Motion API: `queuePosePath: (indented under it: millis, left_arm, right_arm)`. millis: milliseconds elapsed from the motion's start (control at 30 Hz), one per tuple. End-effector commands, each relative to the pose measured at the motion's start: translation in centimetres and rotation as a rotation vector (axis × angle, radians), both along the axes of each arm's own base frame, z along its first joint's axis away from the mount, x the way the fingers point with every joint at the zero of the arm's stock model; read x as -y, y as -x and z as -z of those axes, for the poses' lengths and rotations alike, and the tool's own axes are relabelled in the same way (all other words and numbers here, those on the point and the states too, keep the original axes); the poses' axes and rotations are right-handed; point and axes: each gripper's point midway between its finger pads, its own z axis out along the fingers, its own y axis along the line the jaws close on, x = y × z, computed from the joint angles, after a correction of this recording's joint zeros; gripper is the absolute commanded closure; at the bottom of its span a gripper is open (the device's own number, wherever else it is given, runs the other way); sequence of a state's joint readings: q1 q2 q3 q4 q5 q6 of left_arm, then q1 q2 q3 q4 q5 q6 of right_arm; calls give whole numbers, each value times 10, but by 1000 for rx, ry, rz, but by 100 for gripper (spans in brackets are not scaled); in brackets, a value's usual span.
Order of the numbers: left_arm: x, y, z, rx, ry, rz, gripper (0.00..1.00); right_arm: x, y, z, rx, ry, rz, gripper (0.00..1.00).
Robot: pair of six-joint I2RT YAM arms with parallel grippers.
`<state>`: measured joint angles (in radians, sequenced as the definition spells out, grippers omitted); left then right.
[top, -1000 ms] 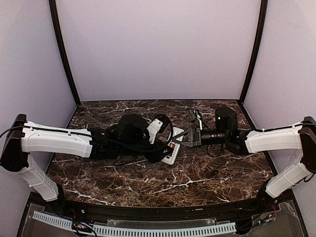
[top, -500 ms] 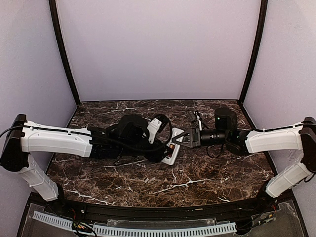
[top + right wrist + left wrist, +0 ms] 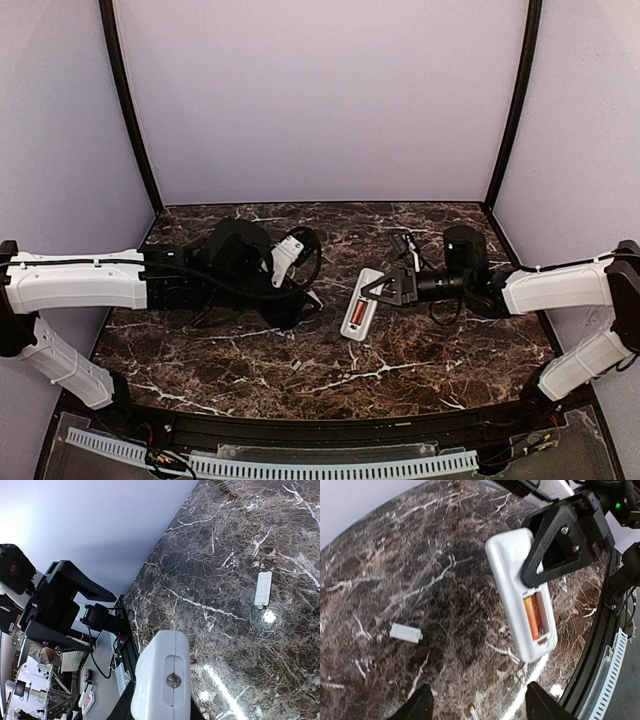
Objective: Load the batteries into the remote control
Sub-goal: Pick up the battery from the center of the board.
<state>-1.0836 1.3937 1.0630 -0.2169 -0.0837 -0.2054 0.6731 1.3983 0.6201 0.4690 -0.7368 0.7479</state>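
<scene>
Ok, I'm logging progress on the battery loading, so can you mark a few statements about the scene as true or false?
1. An orange battery lies in the open compartment of the remote. True.
2. The left fingers are clamped on the remote. False: they stand open, clear of it.
3. The right fingers hold the remote. True.
4. The battery cover is fitted on the remote. False: it lies on the table, apart from the remote.
</scene>
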Motion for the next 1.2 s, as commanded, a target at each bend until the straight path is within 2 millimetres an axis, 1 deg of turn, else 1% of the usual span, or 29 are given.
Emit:
queuePosePath:
  millis: [0,100,200,333,367,400,433,533,800,1067,1167]
  left_arm:
    - [-39,25,52,-168,-210,-12,41]
    - [-53,35,77,-251,-306,-30,48]
    - [-58,41,94,-315,-371,-41,55]
    - [-55,44,117,-387,-449,-44,59]
    - [-53,43,118,-390,-452,-45,59]
    - [-53,43,125,-402,-472,-48,59]
    - [-51,43,127,-406,-478,-48,59]
    - [-44,46,139,-457,-497,-34,59]
    - [-35,44,152,-477,-526,-18,59]
    - [-33,41,162,-467,-562,-10,63]
    - [-34,41,169,-474,-581,-8,67]
  right_arm:
    - [7,3,-5,35,-21,-12,100]
    - [11,2,-1,34,-12,-7,100]
    - [14,1,1,31,-4,-4,100]
    - [18,4,3,39,-6,-9,100]
    - [18,7,2,49,-15,-18,100]
    - [18,10,0,58,-29,-36,100]
    - [18,13,-2,68,-39,-48,100]
    - [21,16,-4,98,-48,-54,100]
    - [25,17,-2,121,-17,-38,100]
    - [26,15,0,119,-4,-36,100]
    - [25,14,1,117,0,-36,100]
